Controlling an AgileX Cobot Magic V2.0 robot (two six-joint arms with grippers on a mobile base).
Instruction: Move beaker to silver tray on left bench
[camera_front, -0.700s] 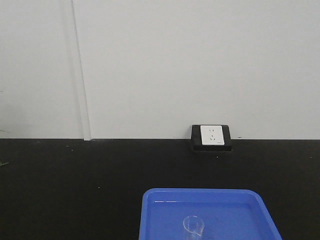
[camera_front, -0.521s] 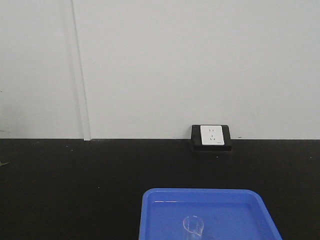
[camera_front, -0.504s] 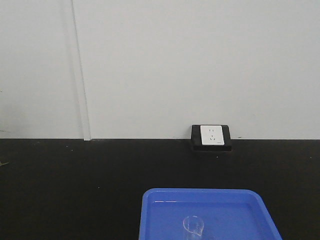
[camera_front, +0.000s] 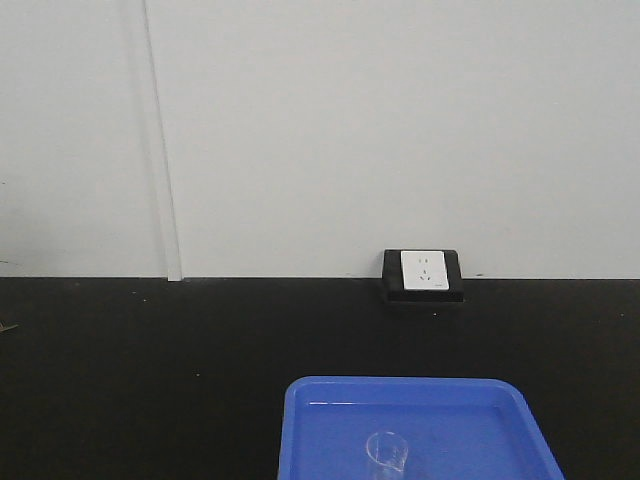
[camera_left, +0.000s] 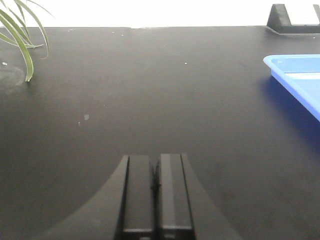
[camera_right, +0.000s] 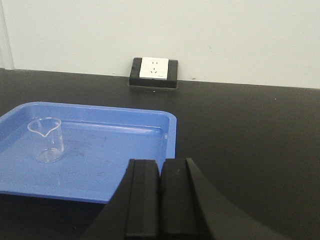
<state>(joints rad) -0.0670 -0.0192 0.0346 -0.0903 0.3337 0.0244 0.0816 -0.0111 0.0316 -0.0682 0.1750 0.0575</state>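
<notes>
**Fingers (camera_left: 140, 195) shut tight on both grippers, beaker (camera_right: 46, 140) parked in the blue tray (camera_right: 110, 150)**

Starting far left of the blue tray, a few green plant leaves (camera_left: 22, 40) droop in over the black bench (camera_left: 150, 90). The left gripper (camera_left: 155, 162) is also well left of the tray, low over bare benchtop. Its fingers are pressed flat together with nothing between them.

The beaker stands upright inside the tray, toward its left side as the right wrist camera sees it. Its spout is turned to that camera, and it looks empty to me.

Behind the tray, right where the bench meets the white wall (camera_front: 350, 130), there's a white power socket in a black block (camera_right: 154, 73).

The right gripper (camera_right: 160, 167) sits at the tray's near right corner, well clear of the beaker. Its fingers are closed against each other too, and it's gripping nothing.
</notes>
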